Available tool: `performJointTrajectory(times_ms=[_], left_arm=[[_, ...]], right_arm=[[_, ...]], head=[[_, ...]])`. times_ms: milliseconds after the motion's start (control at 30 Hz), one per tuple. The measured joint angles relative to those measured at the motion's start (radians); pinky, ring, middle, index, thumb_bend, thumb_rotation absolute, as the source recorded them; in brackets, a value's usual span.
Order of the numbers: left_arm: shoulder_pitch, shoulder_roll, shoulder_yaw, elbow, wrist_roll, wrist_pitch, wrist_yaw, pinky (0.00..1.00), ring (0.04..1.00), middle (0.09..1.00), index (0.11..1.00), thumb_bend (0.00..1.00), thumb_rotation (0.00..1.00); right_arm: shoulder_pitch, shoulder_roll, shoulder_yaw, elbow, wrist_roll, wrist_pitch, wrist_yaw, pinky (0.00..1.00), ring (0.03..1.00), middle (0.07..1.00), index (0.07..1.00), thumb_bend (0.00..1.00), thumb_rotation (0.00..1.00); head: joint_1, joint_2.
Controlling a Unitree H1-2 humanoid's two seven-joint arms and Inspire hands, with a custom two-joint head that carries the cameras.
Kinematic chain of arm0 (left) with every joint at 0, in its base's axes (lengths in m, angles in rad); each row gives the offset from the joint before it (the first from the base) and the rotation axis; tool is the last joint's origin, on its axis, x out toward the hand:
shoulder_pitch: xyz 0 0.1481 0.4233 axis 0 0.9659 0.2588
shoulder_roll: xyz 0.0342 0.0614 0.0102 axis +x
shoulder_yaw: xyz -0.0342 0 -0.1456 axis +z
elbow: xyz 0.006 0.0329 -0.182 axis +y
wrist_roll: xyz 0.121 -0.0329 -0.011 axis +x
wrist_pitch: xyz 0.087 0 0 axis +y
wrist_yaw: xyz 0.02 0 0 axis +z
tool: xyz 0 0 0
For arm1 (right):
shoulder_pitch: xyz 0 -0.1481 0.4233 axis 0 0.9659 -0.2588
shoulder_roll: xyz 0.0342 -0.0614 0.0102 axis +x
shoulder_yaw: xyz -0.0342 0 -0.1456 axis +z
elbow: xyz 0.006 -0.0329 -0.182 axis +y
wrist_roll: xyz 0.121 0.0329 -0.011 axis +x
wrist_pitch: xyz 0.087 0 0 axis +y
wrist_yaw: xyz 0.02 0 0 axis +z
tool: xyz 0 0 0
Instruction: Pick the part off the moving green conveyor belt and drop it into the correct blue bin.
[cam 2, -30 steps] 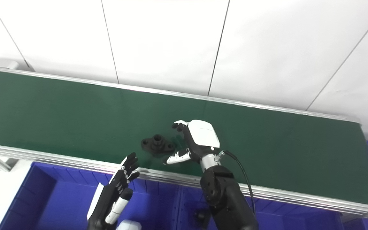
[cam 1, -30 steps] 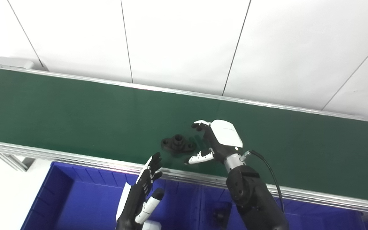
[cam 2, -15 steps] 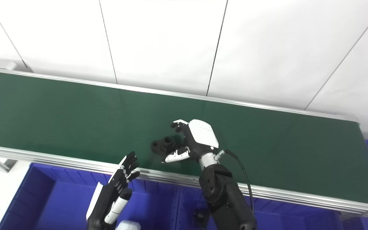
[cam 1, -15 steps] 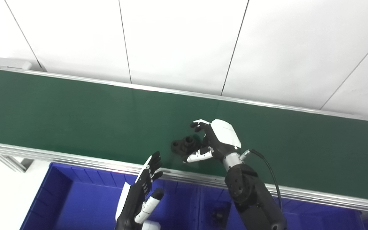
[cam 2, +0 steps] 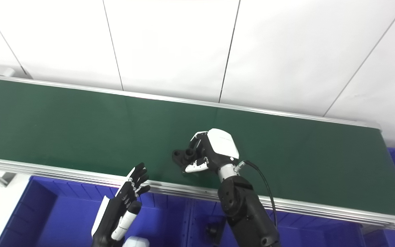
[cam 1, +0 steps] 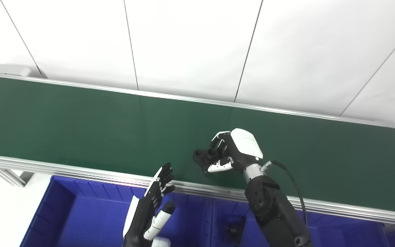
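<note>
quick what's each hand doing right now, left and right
Left hand: open, holding nothing, above the blue bin.
Right hand: closed on the black part on the belt.

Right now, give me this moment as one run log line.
phase: grasp | right hand: shut on black part, on green belt | left hand: open, over blue bin | drop: not yet done

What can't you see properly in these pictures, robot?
- The black part: its right side is hidden in both eye views by the right hand closed on it.
- The small dark thing in the blue bin: too dim and small to name.
- The left hand: its lower end is cut off by the bottom edge.
</note>
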Motion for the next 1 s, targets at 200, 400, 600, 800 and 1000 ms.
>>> performJointTrajectory(times_ms=[200, 400, 600, 800, 1000], left_arm=[[0.003, 0.000, 0.000, -0.008, -0.004, 0.001, -0.001, 0.85, 0.925, 0.952, 0.953, 0.72, 0.88], [0.004, 0.000, -0.001, -0.012, -0.013, 0.007, -0.007, 0.86, 0.930, 0.955, 0.954, 0.73, 0.89], [0.006, 0.000, -0.001, -0.016, -0.043, 0.011, -0.013, 0.87, 0.937, 0.959, 0.957, 0.74, 0.90], [0.005, 0.000, 0.000, -0.016, -0.058, 0.021, -0.015, 0.88, 0.939, 0.958, 0.959, 0.75, 0.91], [0.001, 0.001, 0.001, -0.015, -0.077, 0.029, -0.017, 0.89, 0.942, 0.964, 0.963, 0.73, 0.91]], right_arm=[[0.000, -0.016, 0.000, -0.002, 0.022, 0.015, 0.000, 0.23, 0.306, 0.401, 0.508, 0.52, 0.00], [0.002, -0.023, 0.000, -0.009, 0.035, 0.035, 0.000, 0.25, 0.326, 0.407, 0.512, 0.52, 0.00], [0.030, -0.023, -0.001, -0.074, 0.037, 0.070, -0.001, 0.27, 0.336, 0.410, 0.513, 0.52, 0.00], [0.119, -0.021, 0.001, -0.227, 0.067, 0.095, 0.053, 0.22, 0.274, 0.458, 0.488, 0.53, 0.00], [0.135, -0.014, -0.014, -0.414, 0.093, 0.125, 0.153, 0.17, 0.223, 0.470, 0.484, 0.53, 0.00]], head=[[-0.008, 0.005], [-0.011, 0.008], [-0.026, 0.012], [-0.038, 0.012], [-0.049, 0.012]])
